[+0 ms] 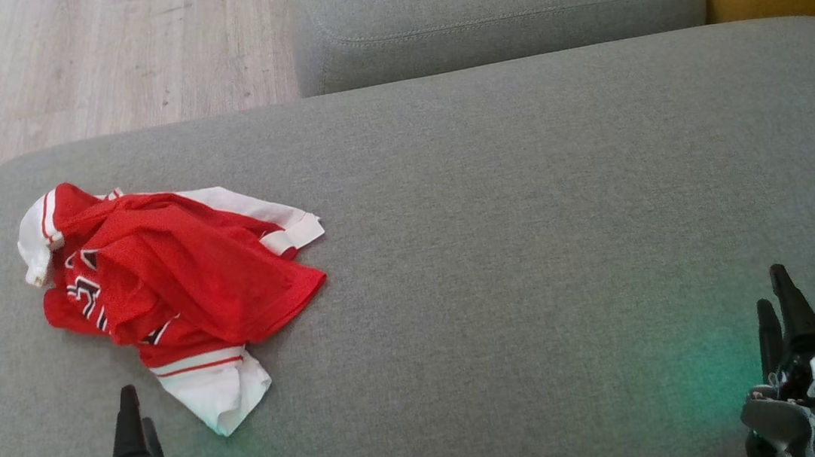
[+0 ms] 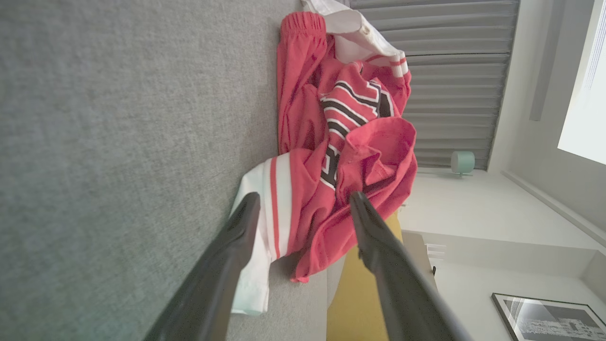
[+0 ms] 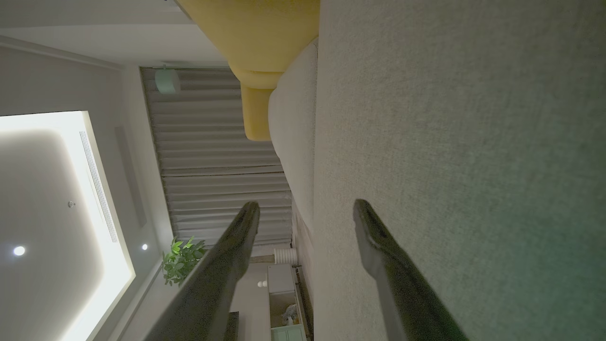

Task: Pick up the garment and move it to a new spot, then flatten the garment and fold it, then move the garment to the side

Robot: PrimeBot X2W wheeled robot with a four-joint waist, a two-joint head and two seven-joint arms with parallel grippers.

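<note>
The left gripper [image 1: 137,423] is hovering empty, jaws spread apart, at the near edge of the grey sofa cushion [image 1: 526,208], toward its left corner. The crumpled red-and-white garment [image 1: 178,275] is lying just beyond it, stretching slantwise toward the far left corner. The right gripper [image 1: 770,289], likewise spread, is sitting well apart at the near right corner, so the left arm is looking better placed.

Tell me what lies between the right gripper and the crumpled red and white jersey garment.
Nothing. In the head view the grey fabric sofa cushion is bare from the right gripper across to the red and white jersey garment.
</note>
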